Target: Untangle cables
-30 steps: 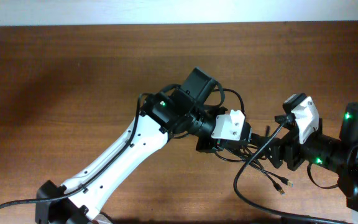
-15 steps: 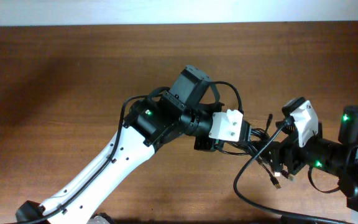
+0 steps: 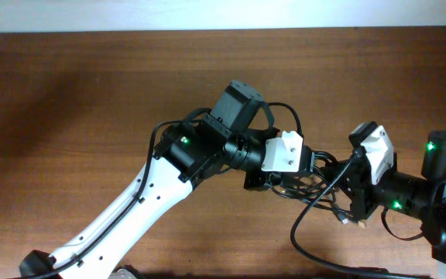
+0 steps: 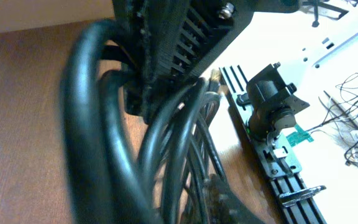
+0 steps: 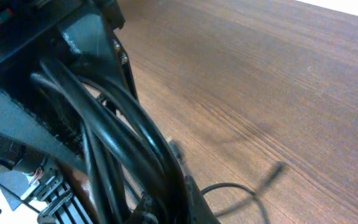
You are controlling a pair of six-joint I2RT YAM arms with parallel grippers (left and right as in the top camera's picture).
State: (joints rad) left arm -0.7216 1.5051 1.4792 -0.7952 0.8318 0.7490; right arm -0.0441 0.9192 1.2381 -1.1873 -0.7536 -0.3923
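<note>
Black cables sit bunched between left tool and right tool over the bench, the right shut, how far the left is closed I cannot tell, so the 2 should part slowly, easing loops free.

No text, brand or number can be read in any view. A small green tag on the black fixture at the right of the left wrist view is too small to make out.

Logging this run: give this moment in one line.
left gripper: at cables, closure unclear; right gripper: at cables, shut; cables: bunched between grippers
</note>
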